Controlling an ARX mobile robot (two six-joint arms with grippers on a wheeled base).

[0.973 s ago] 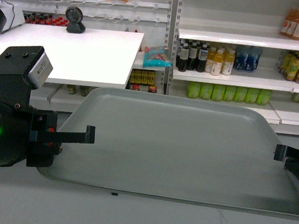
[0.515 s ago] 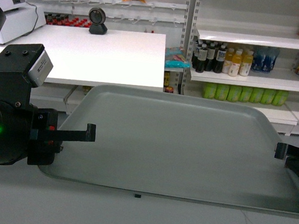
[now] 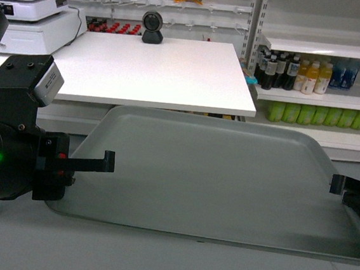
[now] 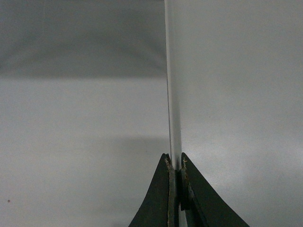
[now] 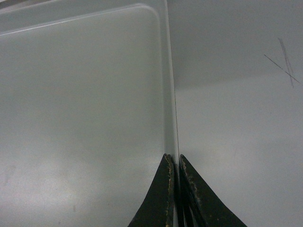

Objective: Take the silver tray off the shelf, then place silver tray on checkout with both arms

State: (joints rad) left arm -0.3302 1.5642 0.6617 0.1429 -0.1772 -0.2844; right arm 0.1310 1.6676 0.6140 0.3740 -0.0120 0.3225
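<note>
Shelves [image 3: 318, 91] of bottled drinks line the shop's right wall; a white desk [image 3: 154, 72] with a round black scanner [image 3: 152, 28] stands ahead. The silver tray [image 3: 214, 176] hangs level before it, the left claw [image 4: 175, 172] and right claw [image 5: 174, 168] each pinching an end rim, apparently over pale floor.

At bottom centre I see my left fingers [image 4: 171, 189] pinched on the silver tray [image 4: 236, 94] rim, which runs straight up the frame.
</note>
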